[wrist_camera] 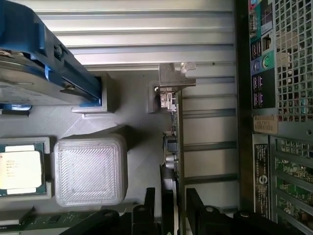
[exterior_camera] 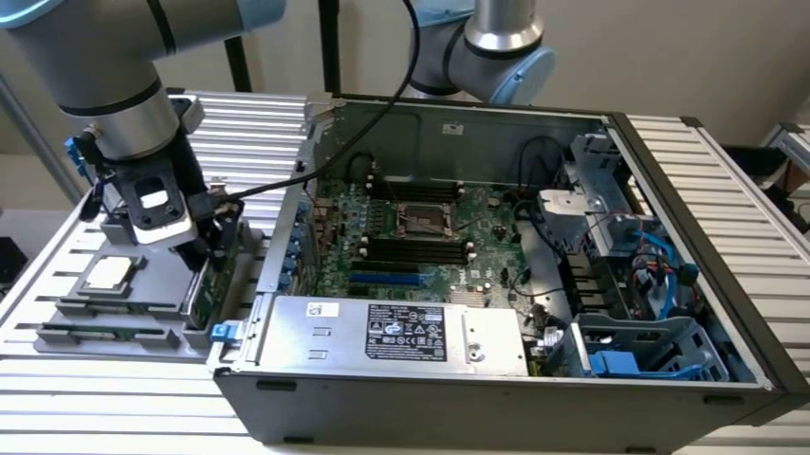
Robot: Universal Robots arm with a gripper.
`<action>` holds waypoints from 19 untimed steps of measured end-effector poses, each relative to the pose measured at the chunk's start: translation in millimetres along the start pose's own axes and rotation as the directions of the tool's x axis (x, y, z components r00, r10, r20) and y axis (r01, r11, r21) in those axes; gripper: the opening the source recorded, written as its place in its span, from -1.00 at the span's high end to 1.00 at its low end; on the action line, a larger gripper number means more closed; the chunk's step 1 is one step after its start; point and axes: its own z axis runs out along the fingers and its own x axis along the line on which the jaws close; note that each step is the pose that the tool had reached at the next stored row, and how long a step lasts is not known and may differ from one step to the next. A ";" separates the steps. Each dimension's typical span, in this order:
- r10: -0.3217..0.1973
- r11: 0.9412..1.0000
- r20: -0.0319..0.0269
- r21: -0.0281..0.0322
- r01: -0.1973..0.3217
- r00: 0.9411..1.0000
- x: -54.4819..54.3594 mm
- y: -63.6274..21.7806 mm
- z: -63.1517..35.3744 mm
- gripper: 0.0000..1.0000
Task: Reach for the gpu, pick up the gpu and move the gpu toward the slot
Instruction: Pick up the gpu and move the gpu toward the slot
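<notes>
Gripping: nothing yet; your gripper (wrist_camera: 171, 195) stands open.
gpu (wrist_camera: 176, 147): edge-on, directly between your jaws.
Long axis: runs from your gripper out to the bracket (wrist_camera: 172, 78).

The gripper (exterior_camera: 209, 248) hung low over the gpu (exterior_camera: 199, 294), which stood on edge in a grey holder (exterior_camera: 76, 327) just beside the open computer case (exterior_camera: 506, 398), on the exterior view's left. A square silver chip (exterior_camera: 108, 273) lay nearby.
</notes>
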 end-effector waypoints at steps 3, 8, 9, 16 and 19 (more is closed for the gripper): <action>0.000 1.000 0.000 0.000 0.000 1.000 0.6 3.4 0.0 0.22; 0.000 1.000 0.000 0.000 0.000 1.000 1.1 3.5 0.0 0.22; 0.000 1.000 0.000 0.000 0.000 1.000 1.0 3.5 0.0 0.22; 0.000 1.000 0.000 0.000 0.000 1.000 1.1 3.5 -0.1 0.45; 0.000 1.000 0.000 0.000 0.000 1.000 1.1 3.5 -0.1 0.47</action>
